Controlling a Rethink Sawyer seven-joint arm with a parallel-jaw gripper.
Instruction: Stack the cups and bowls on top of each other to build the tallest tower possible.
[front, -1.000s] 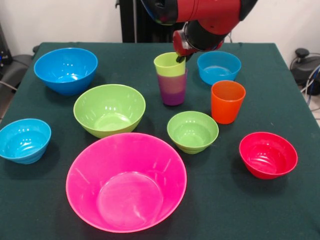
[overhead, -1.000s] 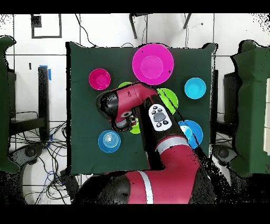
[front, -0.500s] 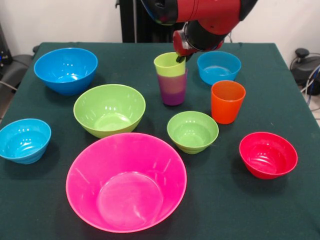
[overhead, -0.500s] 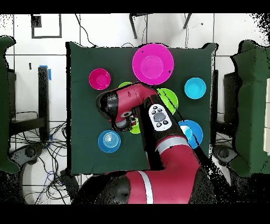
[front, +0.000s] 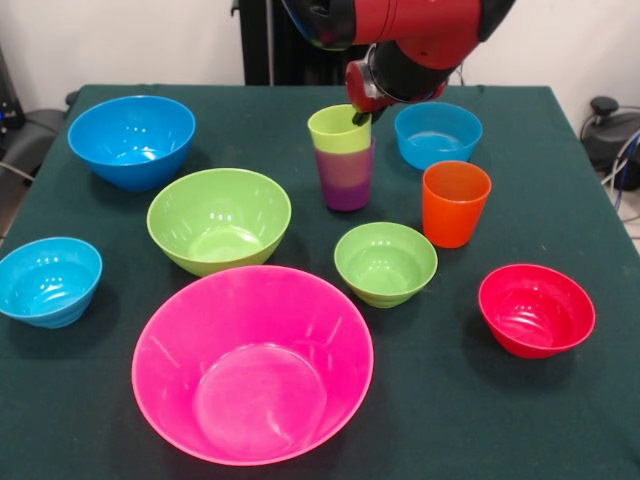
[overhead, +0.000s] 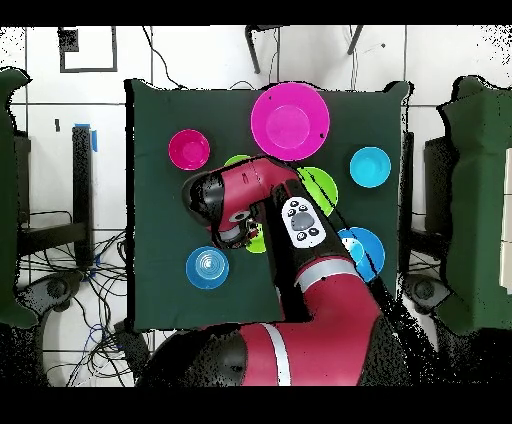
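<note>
Nothing has moved: lime green cup (front: 339, 129) sits nested in purple cup (front: 346, 176), gripper (front: 361, 116) at its rim, grip unclear; overhead, arm (overhead: 262, 200) hides all but part of the lime green cup.

Dark green tablecloth (front: 560, 180) on table; white tiled floor (overhead: 180, 60) w/ loose cables (overhead: 60, 290).

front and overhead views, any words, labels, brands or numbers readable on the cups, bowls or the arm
None can be read.
The cups and bowls are plain coloured plastic with no print.
The arm carries a white panel with dark round marks; any signs on it are too small to read.
</note>
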